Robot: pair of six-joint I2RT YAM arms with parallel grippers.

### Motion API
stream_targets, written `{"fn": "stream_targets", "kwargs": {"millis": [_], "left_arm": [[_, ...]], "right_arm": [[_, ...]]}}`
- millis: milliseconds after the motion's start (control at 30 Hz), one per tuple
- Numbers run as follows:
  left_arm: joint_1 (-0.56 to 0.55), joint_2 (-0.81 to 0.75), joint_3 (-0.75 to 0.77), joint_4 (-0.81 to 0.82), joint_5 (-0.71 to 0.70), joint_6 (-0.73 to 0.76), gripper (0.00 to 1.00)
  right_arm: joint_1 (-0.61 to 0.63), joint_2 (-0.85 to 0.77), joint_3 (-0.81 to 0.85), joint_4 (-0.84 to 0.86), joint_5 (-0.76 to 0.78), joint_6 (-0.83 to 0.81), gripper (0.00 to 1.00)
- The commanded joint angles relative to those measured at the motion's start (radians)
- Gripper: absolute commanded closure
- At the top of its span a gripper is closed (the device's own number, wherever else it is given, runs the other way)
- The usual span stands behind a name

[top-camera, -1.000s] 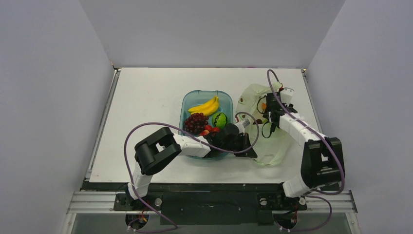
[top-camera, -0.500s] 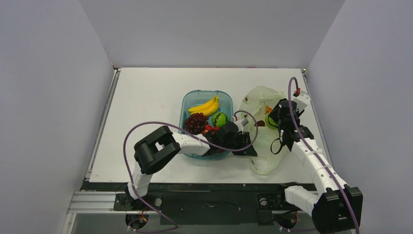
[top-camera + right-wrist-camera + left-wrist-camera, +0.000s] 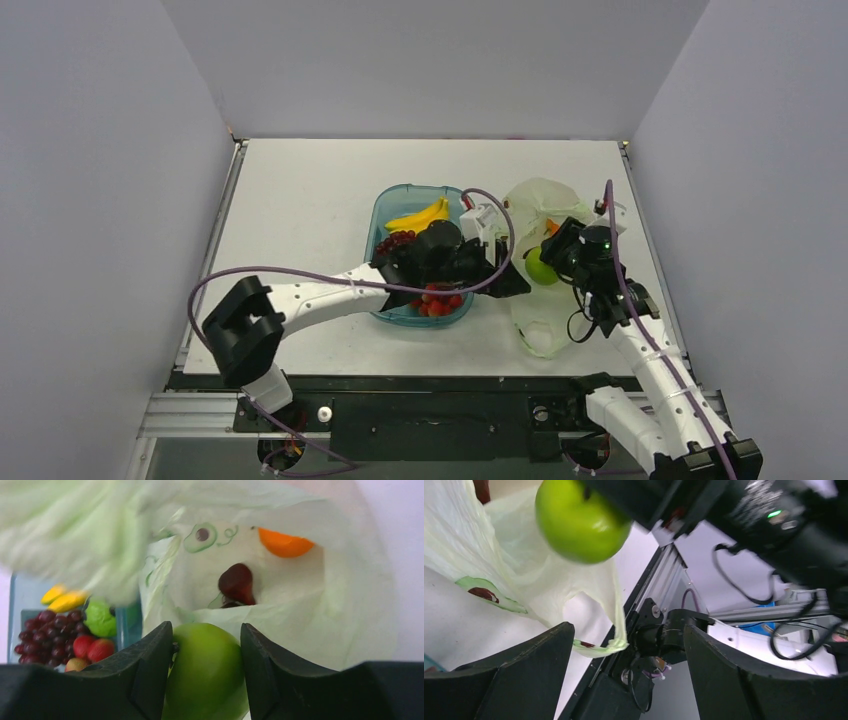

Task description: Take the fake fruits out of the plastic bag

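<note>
My right gripper (image 3: 548,260) is shut on a green apple (image 3: 539,268) (image 3: 207,672), held just above the pale-green plastic bag (image 3: 545,320) at its left side. Deeper inside the bag (image 3: 320,610) lie an orange (image 3: 285,542) and a dark plum (image 3: 237,582). My left gripper (image 3: 508,280) hovers between tray and bag, beside the apple (image 3: 581,522), and it is open (image 3: 629,672) with nothing held. A loose edge of the bag (image 3: 611,642) hangs in the gap, clear of both fingers.
The teal oval tray (image 3: 385,215) sits left of the bag, holding a banana bunch (image 3: 420,215), maroon grapes (image 3: 395,241) and red berries (image 3: 440,300). A small green piece (image 3: 100,617) lies there too. The left arm's purple cable (image 3: 300,275) loops over the table.
The left gripper has gone from shut to open and risen beside the bag. The right gripper has come up out of the bag toward the front with the green apple; the bag shifted.
</note>
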Motion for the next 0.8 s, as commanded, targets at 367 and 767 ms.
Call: {"fn": "stream_targets", "kwargs": {"millis": [367, 767], "left_arm": [[0.108, -0.74, -0.134, -0.601, -0.537, 0.268, 0.15], [0.122, -1.083, -0.137, -0.829, -0.783, 0.242, 0.09]], "right_arm": [[0.46, 0.184, 0.116, 0.229, -0.051, 0.082, 1.0], [0.756, 0.776, 0.48, 0.357, -0.083, 0.063, 1.0]]}}
